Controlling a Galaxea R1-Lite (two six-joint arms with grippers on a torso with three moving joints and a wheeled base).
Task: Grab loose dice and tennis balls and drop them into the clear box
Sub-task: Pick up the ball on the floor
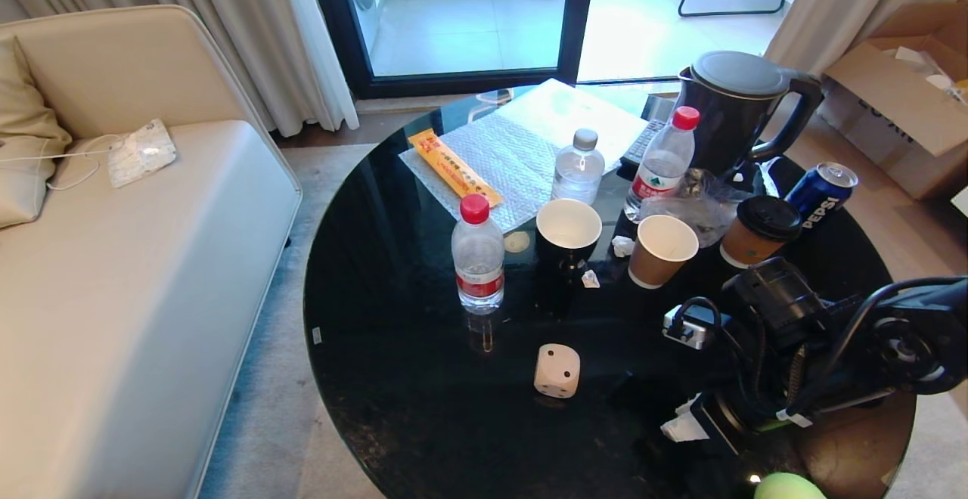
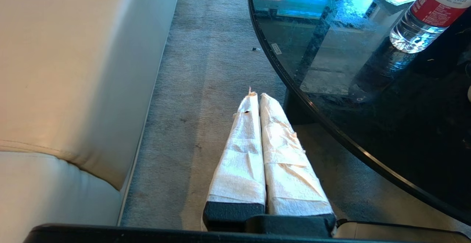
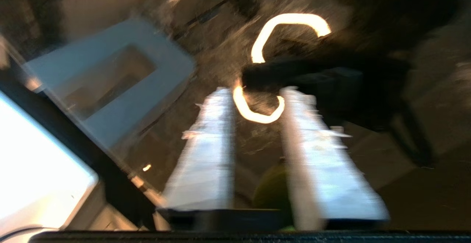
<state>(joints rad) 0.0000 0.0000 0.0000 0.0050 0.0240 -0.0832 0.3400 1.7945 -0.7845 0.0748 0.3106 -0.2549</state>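
A beige die (image 1: 557, 370) sits alone on the black round table (image 1: 393, 317), left of my right arm. A yellow-green tennis ball (image 1: 786, 488) lies at the table's near right. In the right wrist view the tennis ball (image 3: 272, 189) is low between the finger bases, partly behind one finger and not squeezed. My right gripper (image 1: 683, 427) hovers just above the glass. Its taped fingers stand apart with bare table between them, so the right gripper (image 3: 255, 92) is open. The clear box (image 3: 110, 77), pale and rectangular, lies beyond the fingers near the table's edge. My left gripper (image 2: 257, 95) is shut and empty over the carpet.
Behind the die stand two red-capped water bottles (image 1: 478, 261) (image 1: 662, 162), a grey-capped bottle (image 1: 578, 166), paper cups (image 1: 569, 230) (image 1: 662, 249), a lidded cup (image 1: 760, 230), a Pepsi can (image 1: 820, 193), a dark kettle (image 1: 737, 110) and a bubble-wrap sheet (image 1: 499, 159). A beige sofa (image 1: 136, 257) stands on the left.
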